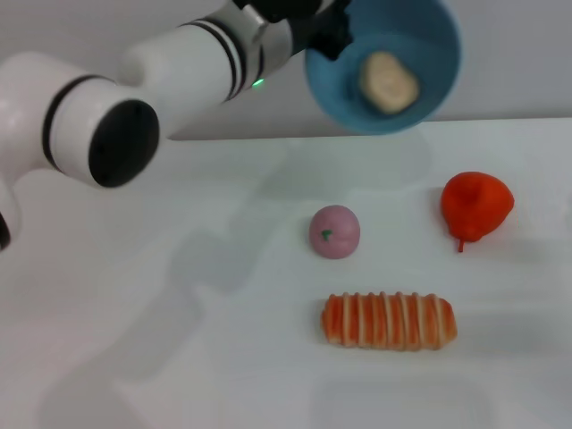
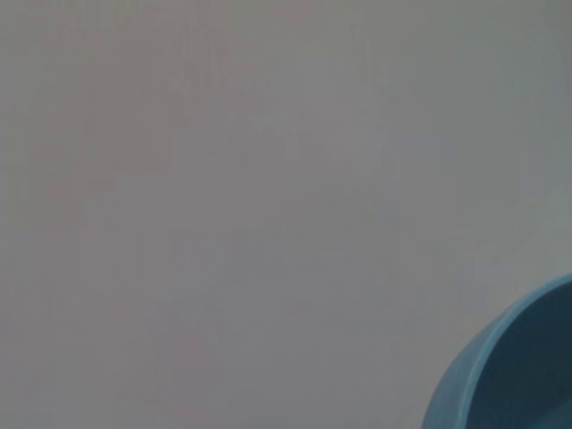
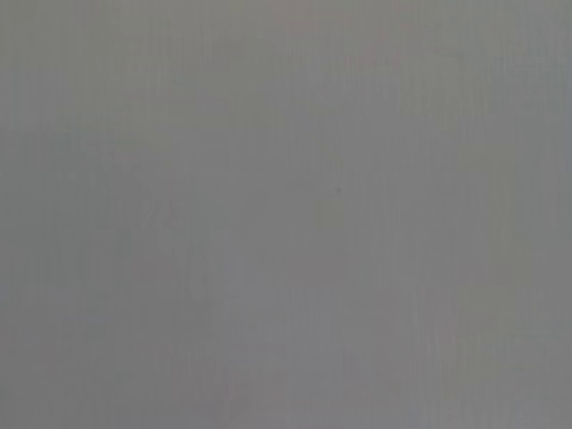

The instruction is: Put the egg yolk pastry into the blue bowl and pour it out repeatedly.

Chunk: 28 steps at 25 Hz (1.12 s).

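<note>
Left gripper (image 1: 326, 36) clamped on the rim of the blue bowl (image 1: 335, 89), held tilted above the white table (image 1: 179, 357). Egg yolk pastry (image 1: 388, 82) inside the bowl, seemingly against its lower wall. Right gripper out of sight.

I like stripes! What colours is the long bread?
Orange with cream stripes; the long bread shows best in the head view.

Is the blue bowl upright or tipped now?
Tipped: the left gripper holds the blue bowl aloft, opening toward the camera, egg yolk pastry inside.
</note>
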Each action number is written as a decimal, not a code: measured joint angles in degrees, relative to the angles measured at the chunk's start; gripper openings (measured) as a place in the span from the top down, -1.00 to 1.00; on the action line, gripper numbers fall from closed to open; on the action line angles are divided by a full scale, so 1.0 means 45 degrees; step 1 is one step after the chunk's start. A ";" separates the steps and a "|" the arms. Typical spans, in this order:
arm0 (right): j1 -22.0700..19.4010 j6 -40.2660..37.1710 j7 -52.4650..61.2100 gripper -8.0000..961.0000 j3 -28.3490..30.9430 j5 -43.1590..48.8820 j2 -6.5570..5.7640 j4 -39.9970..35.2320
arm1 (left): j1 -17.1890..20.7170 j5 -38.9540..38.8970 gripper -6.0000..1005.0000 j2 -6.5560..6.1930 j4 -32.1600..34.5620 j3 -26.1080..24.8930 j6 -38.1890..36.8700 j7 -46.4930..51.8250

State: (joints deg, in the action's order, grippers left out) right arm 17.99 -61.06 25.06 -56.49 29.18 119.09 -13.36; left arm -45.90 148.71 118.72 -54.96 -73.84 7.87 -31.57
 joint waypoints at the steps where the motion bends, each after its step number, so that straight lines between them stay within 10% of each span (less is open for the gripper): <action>1: -0.0028 -0.0118 -0.0002 -0.05 -0.0002 -0.0002 0.0000 0.0151 | -0.0015 0.0000 0.99 0.0007 0.0032 0.0217 -0.0511 0.0001; 28: -0.0491 -0.1136 -0.0023 -0.05 0.0294 -0.0042 -0.0004 0.1517 | -0.0845 -0.0075 0.99 0.0083 0.1579 0.3649 -0.8690 -0.0883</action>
State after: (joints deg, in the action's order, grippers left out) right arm 15.78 -66.18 24.95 -55.17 28.99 119.07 -6.54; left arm -49.70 148.37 119.09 -47.85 -57.42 -31.24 -35.54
